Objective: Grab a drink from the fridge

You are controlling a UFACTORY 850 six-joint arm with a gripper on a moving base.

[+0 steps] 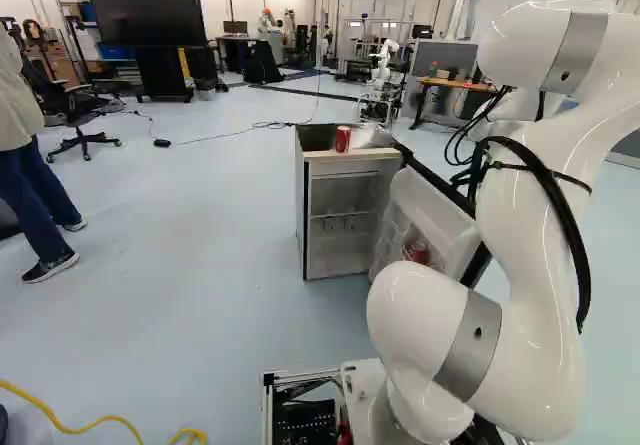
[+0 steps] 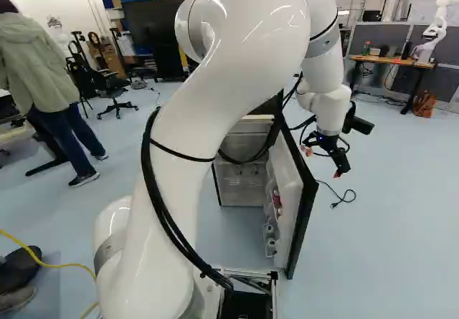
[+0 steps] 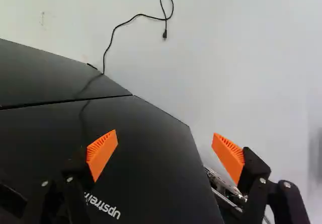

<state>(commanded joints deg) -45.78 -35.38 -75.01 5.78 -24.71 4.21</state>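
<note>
The hand (image 2: 323, 162), fingers spread, hangs outside the open fridge door (image 2: 290, 183), opposite the red can (image 1: 416, 253) on its inner side.

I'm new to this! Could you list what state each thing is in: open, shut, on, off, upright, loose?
Fridge door: open.
Pincer: open, holding nothing.
Red can atop the fridge: upright.
Second red can: in the door's shelving.
Television: screen dark.
Black cord: on the floor, visible end loose.

Fridge (image 1: 340, 195) open w/ red can (image 1: 342, 139) upright atop, another can (image 1: 415, 253) in dr (image 1: 435, 205).
</note>
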